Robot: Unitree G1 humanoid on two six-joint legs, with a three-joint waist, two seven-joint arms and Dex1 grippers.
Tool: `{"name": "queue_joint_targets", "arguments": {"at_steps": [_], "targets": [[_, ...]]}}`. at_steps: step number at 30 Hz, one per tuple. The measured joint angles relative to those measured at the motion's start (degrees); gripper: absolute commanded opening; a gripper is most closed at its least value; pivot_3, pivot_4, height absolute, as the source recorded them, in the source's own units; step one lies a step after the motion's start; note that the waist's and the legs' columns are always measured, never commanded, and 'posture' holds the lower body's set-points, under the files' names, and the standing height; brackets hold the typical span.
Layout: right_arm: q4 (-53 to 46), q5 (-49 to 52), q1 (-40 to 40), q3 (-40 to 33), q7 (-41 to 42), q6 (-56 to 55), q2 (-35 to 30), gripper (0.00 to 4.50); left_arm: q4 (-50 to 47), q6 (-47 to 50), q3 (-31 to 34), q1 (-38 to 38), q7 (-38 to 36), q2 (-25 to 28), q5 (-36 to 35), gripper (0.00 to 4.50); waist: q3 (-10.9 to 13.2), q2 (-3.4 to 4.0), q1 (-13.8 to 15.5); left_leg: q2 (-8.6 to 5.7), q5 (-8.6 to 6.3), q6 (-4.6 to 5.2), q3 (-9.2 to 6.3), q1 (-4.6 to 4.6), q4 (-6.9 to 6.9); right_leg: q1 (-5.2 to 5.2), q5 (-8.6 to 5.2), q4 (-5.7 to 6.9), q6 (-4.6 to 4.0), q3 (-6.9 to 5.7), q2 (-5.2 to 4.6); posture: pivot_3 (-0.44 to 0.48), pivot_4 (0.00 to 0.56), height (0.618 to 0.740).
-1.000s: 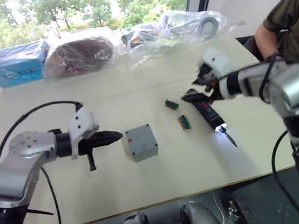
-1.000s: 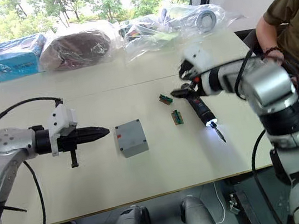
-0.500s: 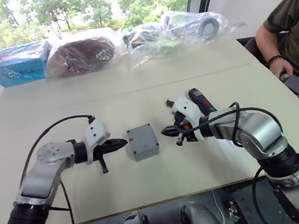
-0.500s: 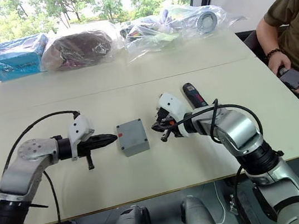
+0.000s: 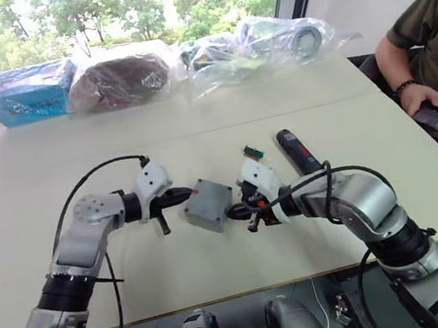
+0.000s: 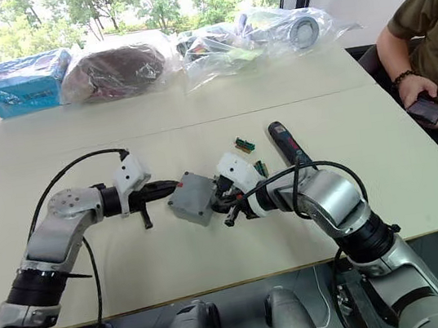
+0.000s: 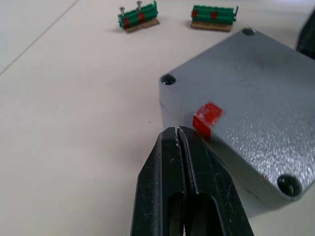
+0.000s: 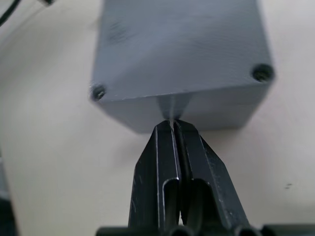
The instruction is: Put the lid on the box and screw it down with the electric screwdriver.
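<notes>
Small square grey metal box [image 5: 208,204] sits mid-table, tilted, pinched between both arms. Left end effector [image 7: 178,132], fingers together, presses its left side by the red mark [image 7: 206,118]; right end effector [image 8: 171,124], fingers together, touches its right side. Slim black electric screwdriver [image 5: 297,150] lies right, long axis near-to-far, nearer the right arm. No readable writing.

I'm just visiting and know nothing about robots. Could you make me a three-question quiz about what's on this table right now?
1. True or false: both grippers are shut.
2. What lies between the left gripper and the right gripper?
3. The electric screwdriver is: A) in the right gripper, B) lying on the table, C) in the person's hand.

Key:
1. True; each pair of fingers is closed at a side of the box.
2. The grey box.
3. B.
</notes>
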Motion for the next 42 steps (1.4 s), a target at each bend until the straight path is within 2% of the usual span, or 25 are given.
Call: {"name": "queue_joint_targets", "arguments": {"at_steps": [6,12,15,18,22,29,42], "targets": [[-0.99,-0.05,-1.30,-0.14,-0.41,0.72,-3.46,0.03,2.62,-2.47,-1.04,-0.20,-0.46,0.47,2.12,0.00,0.00,0.00,-0.02,0.00,0.00,0.00,0.00,0.00,0.01,0.00,0.01,0.00,0.02,0.00,-0.01,0.000,0.150,0.740],[3.23,-1.88,-4.66,-1.84,2.16,-4.19,-9.68,0.03,-2.45,-2.47,0.54,6.53,-4.66,8.25,1.44,0.00,0.00,0.00,-0.42,0.04,0.00,0.00,0.00,0.04,-0.04,-0.02,0.00,0.00,0.00,0.02,0.00,0.000,0.150,0.740],[8.19,-3.62,-6.05,-1.94,2.72,-7.56,-9.32,0.03,-6.28,-1.28,1.11,8.91,-6.52,10.52,-0.04,0.00,0.00,0.00,-0.02,0.04,0.00,0.00,0.02,0.04,-0.03,-0.01,0.00,0.00,0.00,-0.01,0.00,0.000,0.150,0.740],[15.97,-5.46,-7.94,-1.22,3.49,-12.99,-5.31,0.03,-9.83,-0.27,1.37,11.09,-8.89,13.17,-1.07,0.00,0.00,-0.01,-0.13,0.03,0.00,0.00,0.04,0.05,-0.02,0.00,0.00,-0.01,0.00,0.03,-0.01,0.000,0.150,0.740],[22.80,-7.16,-8.59,-0.04,4.56,-18.01,-0.79,0.03,-11.54,1.70,1.25,11.18,-8.85,12.61,-2.12,0.00,0.00,0.00,0.03,0.01,0.00,0.00,0.12,0.02,0.00,0.01,0.01,-0.01,0.01,0.01,-0.02,0.000,0.150,0.740],[26.00,-8.06,-8.60,0.41,6.04,-20.74,2.68,0.03,-11.23,1.87,0.08,9.12,-7.06,9.79,-1.40,0.00,0.00,0.00,-0.05,0.01,0.00,0.00,0.12,0.02,0.00,0.01,0.01,0.01,0.02,0.00,-0.01,0.000,0.150,0.740],[15.33,-7.42,-2.77,0.44,8.07,-16.14,1.25,0.03,-4.13,-0.28,-0.65,4.46,-6.69,8.08,1.40,0.00,0.00,-0.01,-0.04,0.01,0.00,0.00,0.11,0.03,0.01,0.01,0.01,0.05,0.02,-0.02,0.02,0.000,0.150,0.740]]}}
